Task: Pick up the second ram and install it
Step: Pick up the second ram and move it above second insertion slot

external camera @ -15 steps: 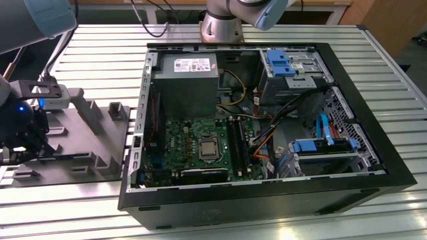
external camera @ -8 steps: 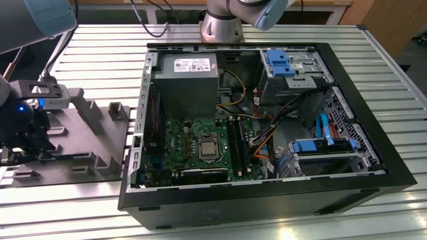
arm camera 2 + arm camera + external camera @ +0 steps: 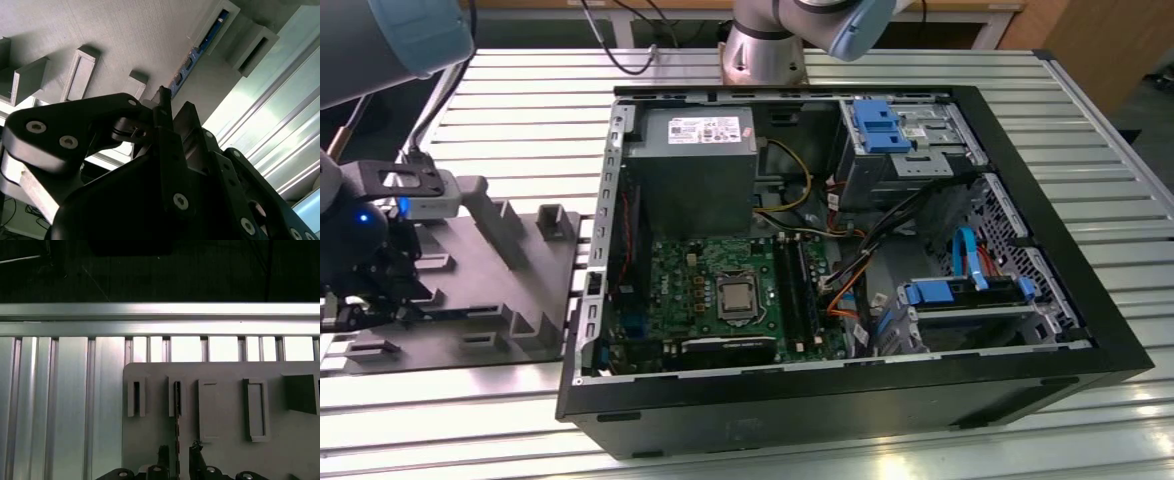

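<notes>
The second ram [image 3: 200,45], a thin blue-green board, stands on its edge in a slot of the grey ridged tray [image 3: 125,40]. In the first wrist view the ram [image 3: 177,407] shows as a narrow line running down between my two black fingertips. My gripper [image 3: 178,454] is open, with one finger on each side of the ram and a gap to both. The second wrist view also shows the gripper [image 3: 176,104] at the ram's near end. In the exterior view the gripper [image 3: 380,295] hangs over the tray [image 3: 480,300] at that view's left.
An open computer case [image 3: 854,400] lies right of the tray, with a green motherboard [image 3: 707,270], black slot rails [image 3: 795,285], a grey power supply [image 3: 691,165], blue drive clips and loose cables. Everything rests on a slatted aluminium table [image 3: 60,405]. The tray has several raised ridges.
</notes>
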You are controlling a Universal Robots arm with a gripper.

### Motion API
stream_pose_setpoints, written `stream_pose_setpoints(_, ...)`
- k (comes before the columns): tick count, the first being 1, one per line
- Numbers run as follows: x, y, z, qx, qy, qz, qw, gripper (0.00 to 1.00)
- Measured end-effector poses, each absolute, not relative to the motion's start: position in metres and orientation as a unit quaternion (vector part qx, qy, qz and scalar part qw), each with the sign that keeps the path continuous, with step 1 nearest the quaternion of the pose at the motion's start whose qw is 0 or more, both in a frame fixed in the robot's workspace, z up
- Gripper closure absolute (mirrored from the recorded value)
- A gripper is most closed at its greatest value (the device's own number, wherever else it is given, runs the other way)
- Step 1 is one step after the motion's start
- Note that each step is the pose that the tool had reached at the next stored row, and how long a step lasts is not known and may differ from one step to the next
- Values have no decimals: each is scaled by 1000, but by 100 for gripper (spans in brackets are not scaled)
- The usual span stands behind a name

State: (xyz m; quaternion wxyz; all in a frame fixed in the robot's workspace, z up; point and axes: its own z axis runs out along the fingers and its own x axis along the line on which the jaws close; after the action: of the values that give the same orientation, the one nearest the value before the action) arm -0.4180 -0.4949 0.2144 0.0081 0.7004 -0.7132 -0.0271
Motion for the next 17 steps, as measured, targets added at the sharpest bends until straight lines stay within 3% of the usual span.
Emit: stream_pose_setpoints(17, -419, -495, 204, 726, -687, -29, 7, 70)
